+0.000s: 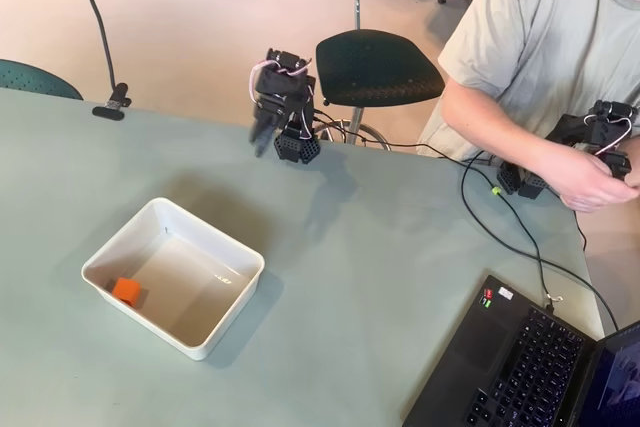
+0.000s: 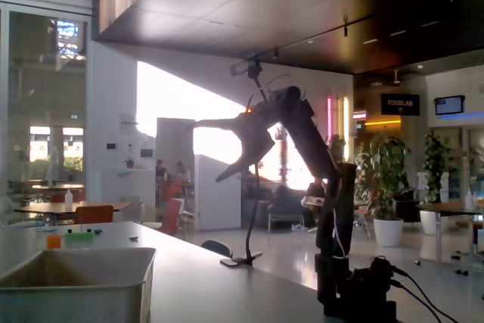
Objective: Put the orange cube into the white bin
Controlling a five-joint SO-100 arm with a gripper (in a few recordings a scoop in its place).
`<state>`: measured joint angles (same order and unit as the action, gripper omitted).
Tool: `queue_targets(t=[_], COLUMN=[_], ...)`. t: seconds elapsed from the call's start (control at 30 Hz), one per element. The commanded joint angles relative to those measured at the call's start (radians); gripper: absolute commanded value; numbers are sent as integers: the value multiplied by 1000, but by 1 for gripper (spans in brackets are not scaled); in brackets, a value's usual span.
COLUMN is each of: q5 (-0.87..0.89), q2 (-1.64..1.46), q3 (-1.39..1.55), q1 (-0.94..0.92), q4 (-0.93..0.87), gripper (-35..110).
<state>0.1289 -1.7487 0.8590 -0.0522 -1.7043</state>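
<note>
While the orange cube (image 1: 127,291) lies in the white bin (image 1: 222,315), pincer (image 2: 208,149) raised, spread wide, empty

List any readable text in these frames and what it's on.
"FOODLAB": lit lettering on a dark sign hanging from the ceiling at the right, in the fixed view.
Wall-mounted screen beside it: content too small to read.
Laptop in the overhead view: key legends and the stickers on its palm rest are too small to read.
White bin, orange cube: no markings visible.
</note>
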Motion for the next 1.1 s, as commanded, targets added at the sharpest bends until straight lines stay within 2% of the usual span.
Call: queue_targets(t=[0.0,0.17,0.4,0.5,0.77,1.07], q5=[5,0,8,11,11,9], q2=[-112,-417,-1114,-1284,-1278,-1026], q3=[187,606,1339,1603,1930,1960], q1=[26,11,0,9,14,12], q4=[0,91,453,583,695,696], gripper=[66,66,66,66,66,66])
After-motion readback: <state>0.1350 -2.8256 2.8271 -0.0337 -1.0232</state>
